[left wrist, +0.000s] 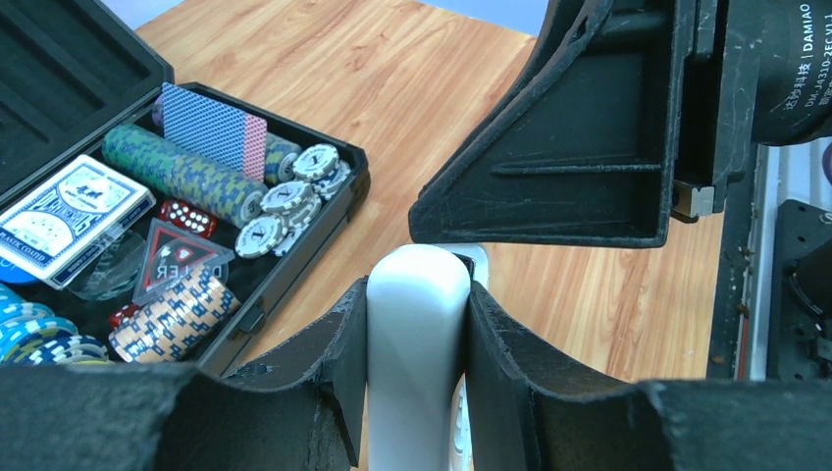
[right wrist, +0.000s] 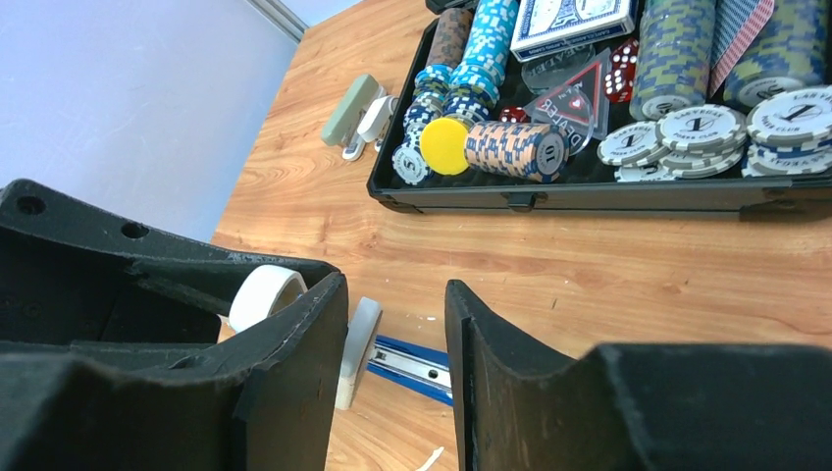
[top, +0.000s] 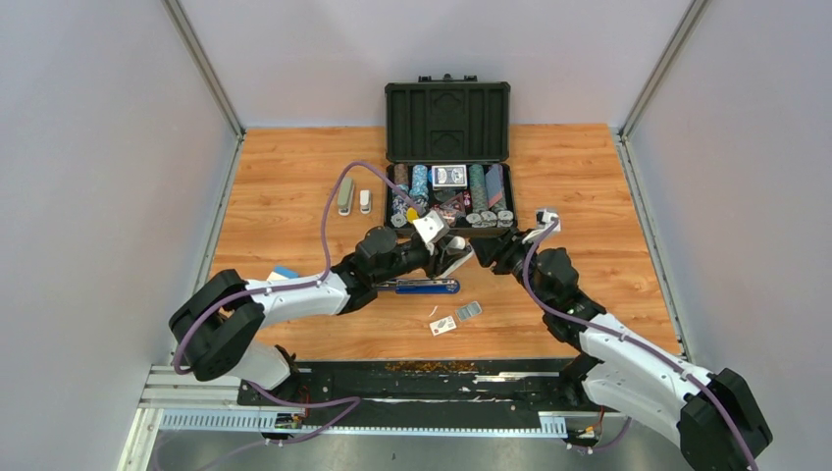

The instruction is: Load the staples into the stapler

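**Left clamped on a white bar, right open, staples loose on worktop**

- Left gripper (top: 449,257): fingers (left wrist: 343,363) closed tight on a white bar (left wrist: 417,343) with a rounded end, held upright between the pads. That bar is part of the stapler.
- Right gripper (right wrist: 392,285): fingers apart, nothing between them. It sits tip to tip with the left one, and one right finger fills the upper right of the left wrist view.
- Utility knife: lies flat on the worktop (top: 294,177), just beneath and in front of both grippers. Blue body and silver rail show through the right finger gap (right wrist: 410,363).
- Staples (top: 469,311): on the worktop near the knife's right end, apart from it and touched by neither gripper. A small white box (top: 443,325) lies just beside them.
- Clutter: an open black case (top: 448,123) of poker chips, cards and dice sits directly behind the grippers, close to them.
- An olive stapler (top: 345,196) and a white stapler (top: 365,202) lie side by side left of the case, well apart from the arms.
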`<state>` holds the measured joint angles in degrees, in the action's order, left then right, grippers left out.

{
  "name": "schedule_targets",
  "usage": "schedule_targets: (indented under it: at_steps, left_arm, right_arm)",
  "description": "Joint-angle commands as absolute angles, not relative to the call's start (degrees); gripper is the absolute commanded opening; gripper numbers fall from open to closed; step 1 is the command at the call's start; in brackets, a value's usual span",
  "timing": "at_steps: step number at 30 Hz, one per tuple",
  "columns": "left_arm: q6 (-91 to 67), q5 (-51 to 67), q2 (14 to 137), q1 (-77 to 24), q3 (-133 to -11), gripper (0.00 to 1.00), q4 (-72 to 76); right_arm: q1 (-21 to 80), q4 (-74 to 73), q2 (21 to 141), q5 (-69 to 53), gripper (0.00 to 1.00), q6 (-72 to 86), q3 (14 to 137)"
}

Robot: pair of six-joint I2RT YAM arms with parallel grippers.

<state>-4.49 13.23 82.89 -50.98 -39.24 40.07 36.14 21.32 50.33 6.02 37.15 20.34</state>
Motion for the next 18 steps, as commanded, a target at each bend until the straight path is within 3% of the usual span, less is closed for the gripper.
schedule_targets:
  at_steps: [1,7,13,18]
  left_arm:
    - [-3.1,9.5,80.2,-52.7,-40.5,0.06,49.5]
    - [-2.9,6.1,80.7,-53.4,-40.9,0.06,49.0]
    - [-4.7,4.2,80.3,-53.4,-40.8,0.06,49.6]
    - [-6.6,0.7,79.3,-53.4,-39.9,0.06,51.1]
  right_arm:
    - [36.9,18.8,52.2,4.1,0.42,41.8,23.2]
    - [38.8,17.4,53.9,4.5,0.42,42.4,25.0]
    - [39.2,16.3,54.5,7.3,0.29,44.1,24.4]
    - [39.2,14.8,55.4,8.6,0.27,45.8,24.0]
